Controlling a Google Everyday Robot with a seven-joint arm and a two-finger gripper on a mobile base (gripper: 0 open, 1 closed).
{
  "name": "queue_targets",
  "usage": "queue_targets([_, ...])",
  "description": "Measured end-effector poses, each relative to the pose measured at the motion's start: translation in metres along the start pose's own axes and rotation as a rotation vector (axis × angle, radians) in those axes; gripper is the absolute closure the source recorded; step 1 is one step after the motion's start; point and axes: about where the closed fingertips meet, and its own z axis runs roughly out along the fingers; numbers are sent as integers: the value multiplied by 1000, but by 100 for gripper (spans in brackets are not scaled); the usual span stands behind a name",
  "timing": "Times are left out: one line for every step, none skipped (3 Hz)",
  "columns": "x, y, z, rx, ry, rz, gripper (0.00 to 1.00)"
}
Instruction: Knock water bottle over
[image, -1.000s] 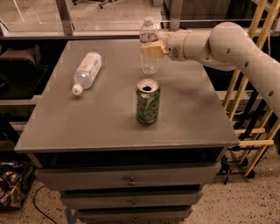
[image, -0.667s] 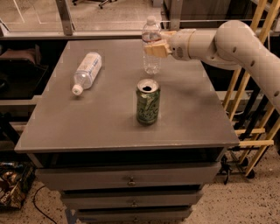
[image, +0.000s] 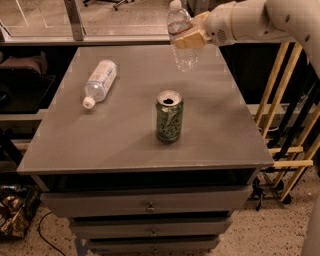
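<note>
The water bottle (image: 182, 42) is a slim clear ribbed bottle with a white cap and a red-and-white band near the top. It is at the back of the grey table (image: 125, 145), a little right of centre, lifted a little off the top and tilted, cap leaning left. My gripper (image: 192, 36) comes in from the right and is shut on the bottle's upper body, its tan fingers (image: 189, 39) wrapped around it just under the label band.
A green can (image: 169, 116) stands upright, open, at the table's middle, in front of the held bottle. A wider bottle with a white label (image: 100, 82) lies on its side at the left. Wooden rails (image: 285, 125) stand right of the table, with drawers (image: 150, 205) below the top.
The gripper has raised the water bottle upward off the table and tilted its cap to the left. The can and the lying bottle have not moved.
</note>
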Motion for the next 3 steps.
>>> queue_targets([-2, 7, -20, -53, 194, -75, 100])
queue_targets([8, 25, -33, -126, 425, -152, 100])
queue_targets([33, 57, -36, -272, 725, -273, 100])
